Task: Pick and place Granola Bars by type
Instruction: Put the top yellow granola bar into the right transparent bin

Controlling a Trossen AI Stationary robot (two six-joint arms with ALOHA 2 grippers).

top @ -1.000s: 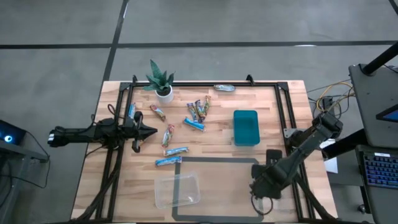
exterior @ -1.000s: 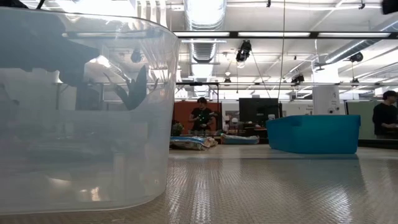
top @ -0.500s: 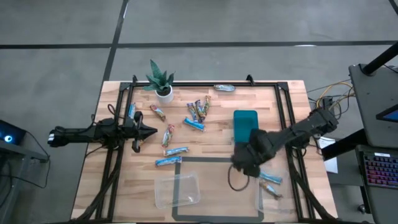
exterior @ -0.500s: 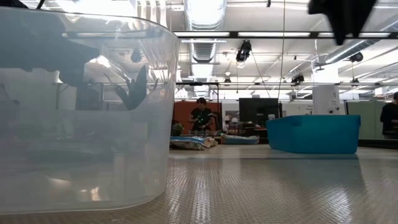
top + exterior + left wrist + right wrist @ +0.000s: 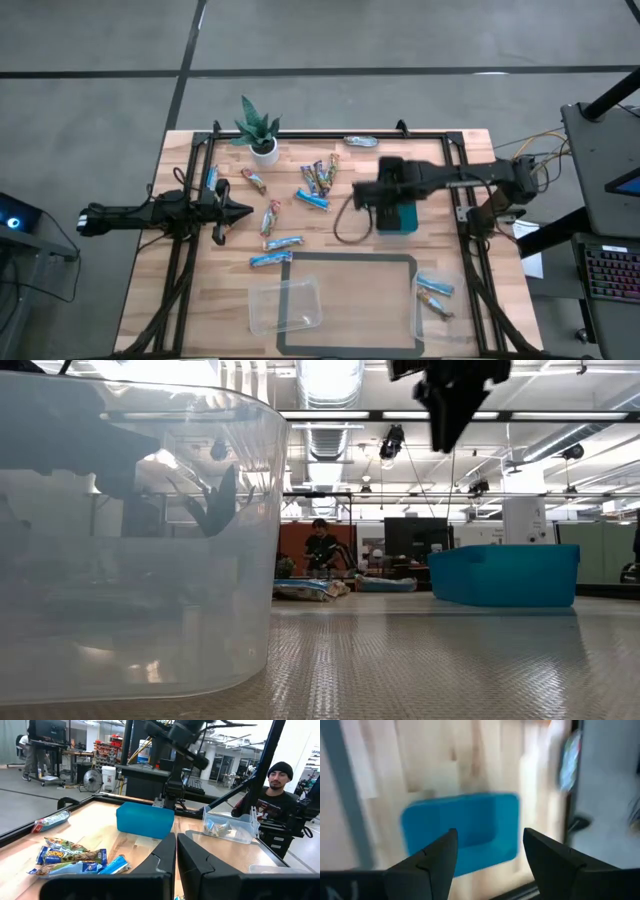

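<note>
Wooden table [image 5: 340, 240] holds scattered Granola Bars [image 5: 316, 180] — the right gripper [image 5: 383, 192] hangs spread and empty above the teal bin [image 5: 396, 215]. Left gripper [image 5: 240, 211] waits at left, fingers together.

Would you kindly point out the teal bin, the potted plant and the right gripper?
teal bin [image 5: 398, 216]: high view, on its visible near end.
potted plant [image 5: 264, 150]: high view, on its white pot.
right gripper [image 5: 489, 851]: right wrist view, midway between its open fingertips.
</note>
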